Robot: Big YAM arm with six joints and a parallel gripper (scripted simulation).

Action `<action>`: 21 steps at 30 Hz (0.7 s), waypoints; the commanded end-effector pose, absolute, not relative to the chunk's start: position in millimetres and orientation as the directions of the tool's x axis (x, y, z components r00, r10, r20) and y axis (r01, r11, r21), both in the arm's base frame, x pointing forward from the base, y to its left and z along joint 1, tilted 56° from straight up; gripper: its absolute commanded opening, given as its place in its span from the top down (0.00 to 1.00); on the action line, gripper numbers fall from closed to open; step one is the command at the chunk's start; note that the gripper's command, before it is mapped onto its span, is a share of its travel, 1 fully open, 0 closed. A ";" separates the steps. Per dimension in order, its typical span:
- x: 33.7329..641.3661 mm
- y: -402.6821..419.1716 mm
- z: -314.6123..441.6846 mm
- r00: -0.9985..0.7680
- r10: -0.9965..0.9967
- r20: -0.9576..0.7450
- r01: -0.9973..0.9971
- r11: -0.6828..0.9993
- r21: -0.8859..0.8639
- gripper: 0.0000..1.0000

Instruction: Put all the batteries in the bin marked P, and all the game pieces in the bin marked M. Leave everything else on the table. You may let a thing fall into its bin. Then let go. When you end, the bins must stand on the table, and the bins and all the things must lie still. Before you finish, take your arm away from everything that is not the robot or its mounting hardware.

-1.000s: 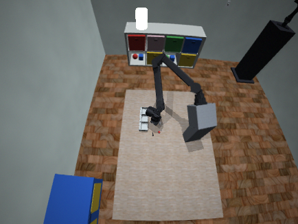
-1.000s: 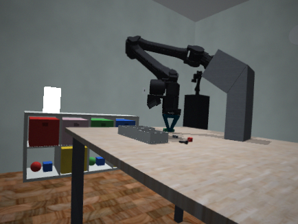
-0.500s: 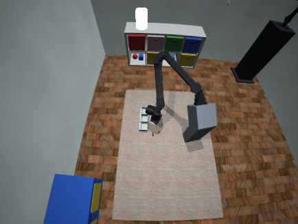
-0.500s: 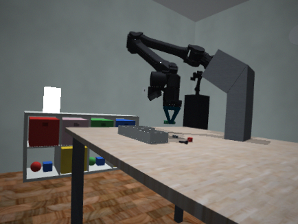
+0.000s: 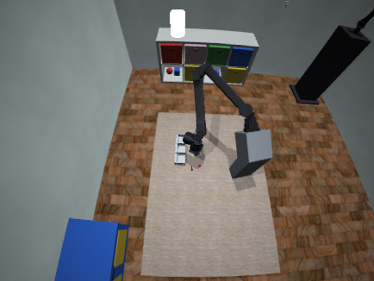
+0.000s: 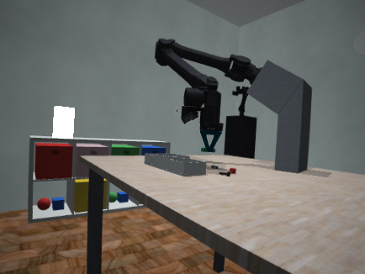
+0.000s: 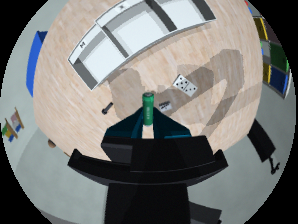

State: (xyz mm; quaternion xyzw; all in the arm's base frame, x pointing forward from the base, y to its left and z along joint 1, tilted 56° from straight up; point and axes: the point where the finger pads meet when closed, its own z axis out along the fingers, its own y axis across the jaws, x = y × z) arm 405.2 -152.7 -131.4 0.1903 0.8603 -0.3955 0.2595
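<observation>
While dark fingers [image 6: 208,149] pinch a green cylinder [image 6: 205,150] [image 7: 148,109], pale wood grain below

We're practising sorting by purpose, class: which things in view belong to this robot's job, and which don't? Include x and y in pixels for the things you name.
Part of the job:
- green cylindrical battery [image 7: 148,109], in the jaws
- white domino with black dots [image 7: 185,85]
- white open bin marked M [image 7: 90,80]

Not part:
- red ball [image 5: 170,71] [image 6: 44,203]
- red drawer [image 5: 171,53] [image 6: 53,160]
</observation>
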 end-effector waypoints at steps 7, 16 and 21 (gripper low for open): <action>402.5 -149.5 -131.1 -0.798 0.116 -0.591 0.523 0.619 -0.585 0.92; 403.4 -149.9 -131.2 -0.798 0.116 -0.591 0.523 0.619 -0.585 0.92; 403.7 -150.1 -131.2 -0.798 0.116 -0.591 0.523 0.619 -0.585 0.92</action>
